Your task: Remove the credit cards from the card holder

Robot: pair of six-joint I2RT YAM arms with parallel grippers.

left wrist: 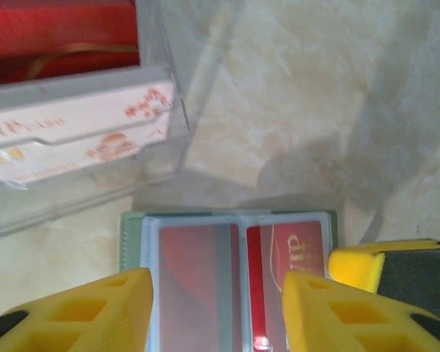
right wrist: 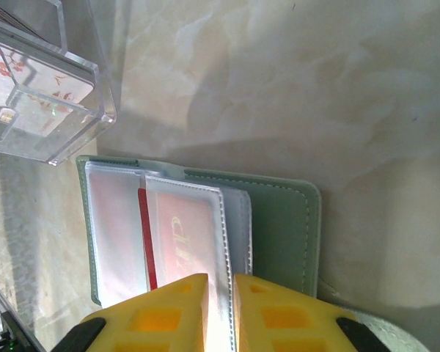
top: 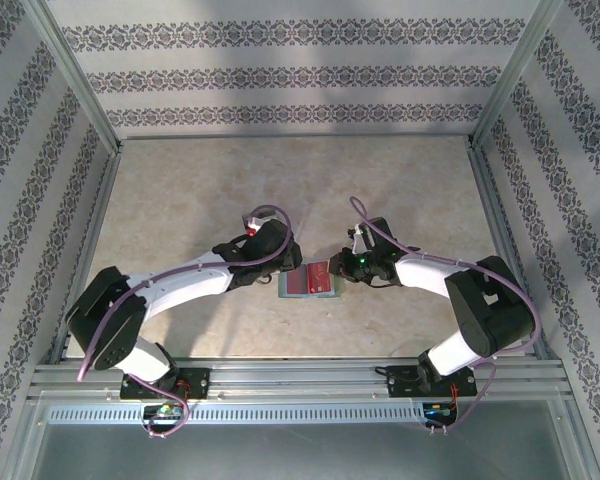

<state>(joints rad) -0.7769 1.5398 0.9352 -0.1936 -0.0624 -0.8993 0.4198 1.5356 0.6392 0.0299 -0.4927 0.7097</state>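
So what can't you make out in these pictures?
- Left wrist view: near end of the card holder, cut off by the bottom edge and the left gripper.
- Right wrist view: whether the right gripper is closing on only a sleeve or one of the credit cards; its jaws hide that.
- Top view: how many cards, too small.
- Clear box: print blurred, edges cut off.

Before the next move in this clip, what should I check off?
1. The card holder lies open: ok.
2. Both red cards out of sleeves: not ok, inside.
3. The left gripper open above the holder: ok.
4. The right gripper closing on the holder's sleeve edge: ok.
5. Its grip will include a card: cannot tell.
6. The clear box apart from the holder: ok.
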